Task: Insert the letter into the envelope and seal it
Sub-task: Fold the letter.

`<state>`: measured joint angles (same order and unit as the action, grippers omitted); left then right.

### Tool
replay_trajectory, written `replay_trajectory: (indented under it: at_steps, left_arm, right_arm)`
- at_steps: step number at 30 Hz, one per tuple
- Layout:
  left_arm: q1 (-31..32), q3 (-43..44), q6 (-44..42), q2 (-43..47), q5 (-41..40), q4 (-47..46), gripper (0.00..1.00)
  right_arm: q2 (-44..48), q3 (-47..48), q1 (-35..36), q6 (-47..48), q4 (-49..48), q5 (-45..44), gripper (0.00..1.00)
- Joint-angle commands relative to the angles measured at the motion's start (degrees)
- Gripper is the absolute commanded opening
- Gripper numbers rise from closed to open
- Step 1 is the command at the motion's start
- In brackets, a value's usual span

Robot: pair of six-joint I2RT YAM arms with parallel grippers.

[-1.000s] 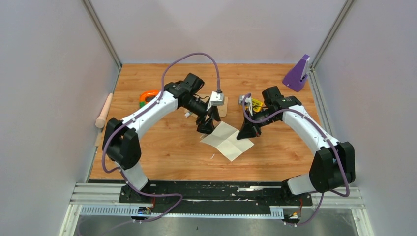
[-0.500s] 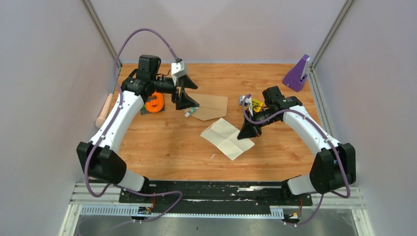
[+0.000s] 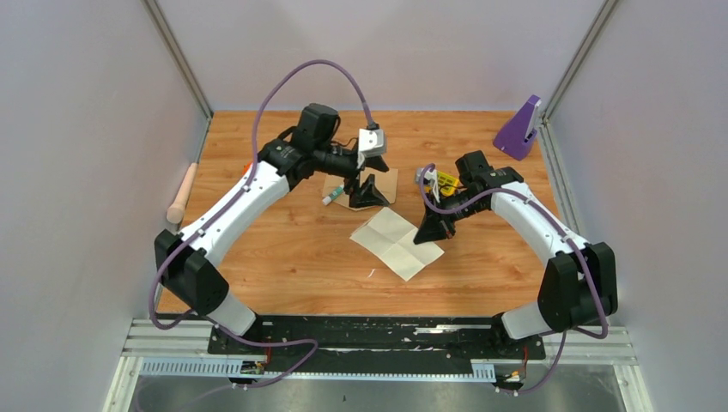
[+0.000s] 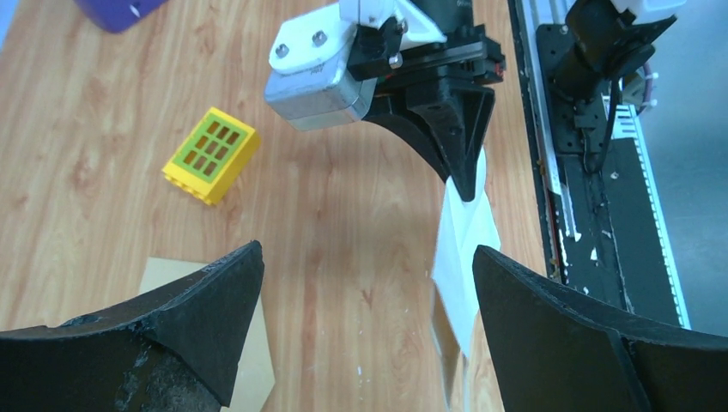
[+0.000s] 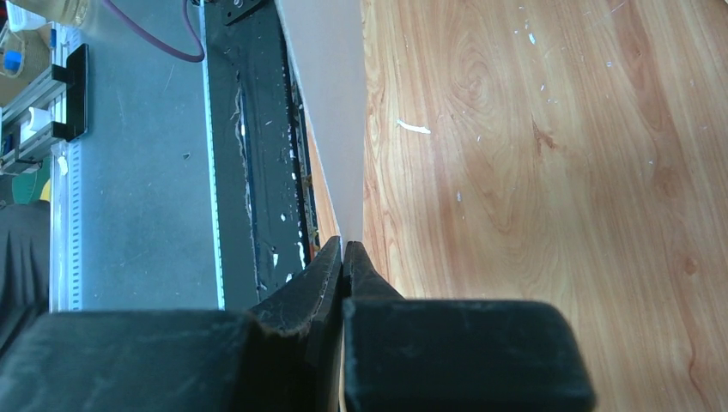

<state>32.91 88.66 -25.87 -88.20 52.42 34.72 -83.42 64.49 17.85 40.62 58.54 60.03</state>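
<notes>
Counter (image 3: 292, 257): wood-grain top, and every position below is given from the letter.

Left arm: it reaches over the counter to just beyond the letter's far corner. You have its fingers (image 3: 365, 190) spread as wide as they go and gripping nothing. The left wrist view (image 4: 365, 257) shows bare wood between the tips. They sit over the envelope; they are not touching it.

Right arm: the fingers (image 3: 429, 230) are pressed fully together at the letter's right edge. You have a corner of the sheet pinched between them, and the right wrist view (image 5: 343, 249) shows the paper edge running out from the closed tips.

Letter (image 3: 397, 245): a white creased sheet, mid-counter, held up off the counter by the right fingers.

Envelope (image 3: 382, 184): tan, flat, just beyond the letter, partly covered by the left fingers. Nothing lies between the two.

Purple stand (image 3: 519, 129): well beyond the letter to the right, at the far corner.

Wooden roller (image 3: 182, 193): far left of the letter, at the counter's edge.

Yellow block (image 3: 446, 182): just beyond the letter, right of the envelope.

Small tube (image 3: 333, 195): touching the envelope's left edge.
</notes>
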Motion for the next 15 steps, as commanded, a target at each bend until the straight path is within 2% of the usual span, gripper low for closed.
replay_trajectory:
  at_steps: [1,3,7,11,15]
  left_arm:
    - [2.3,2.2,1.0,-2.9,-4.0,-0.2,1.00]
    - [3.0,2.7,0.7,-4.1,-3.7,0.8,0.99]
    - [4.6,3.8,-1.9,-6.3,-3.2,4.3,0.91]
    - [5.1,5.2,-3.8,-7.8,-1.4,8.0,0.79]
    - [5.4,6.1,-5.5,-8.5,-0.7,10.5,0.61]
  right_arm:
    - [0.5,0.2,0.2,0.9,-1.6,0.6,0.00]
    - [0.5,0.2,0.3,0.9,-1.8,0.5,0.00]
    - [0.4,0.1,0.3,0.8,-2.1,0.0,0.00]
    - [0.4,-0.1,0.2,0.5,-2.6,-0.5,0.00]
    - [0.4,-0.2,0.3,-0.1,-3.3,-1.1,0.00]
